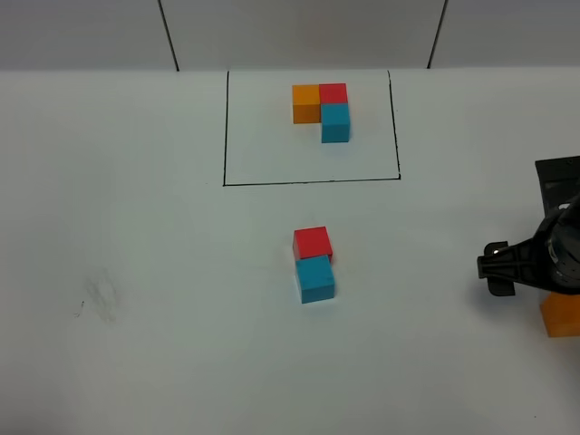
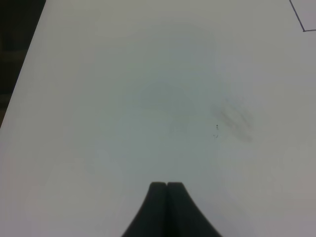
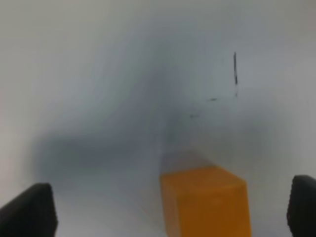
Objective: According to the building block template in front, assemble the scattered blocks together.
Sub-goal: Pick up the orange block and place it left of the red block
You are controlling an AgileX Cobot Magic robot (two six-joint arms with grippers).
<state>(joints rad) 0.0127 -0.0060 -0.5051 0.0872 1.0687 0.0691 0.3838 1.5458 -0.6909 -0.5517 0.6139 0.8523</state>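
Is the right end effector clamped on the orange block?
No, the right end effector is open, fingers wide apart above the orange block.

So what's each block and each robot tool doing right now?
Framed template of three small matte cubes: assembled in an L.
Loose red matte cube: lying flat, ungripped.
Loose cyan matte cube: touching red cube, slightly twisted.
Loose orange matte cube: apart, ungripped.
Left black tool: shut, empty.
Right black tool: open above orange cube.

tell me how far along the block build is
Done: red cube and cyan cube sit touching, red behind cyan, as in the template. In hand: the open right gripper is nearing the orange cube, not yet gripping. Left: set orange against red's left side.
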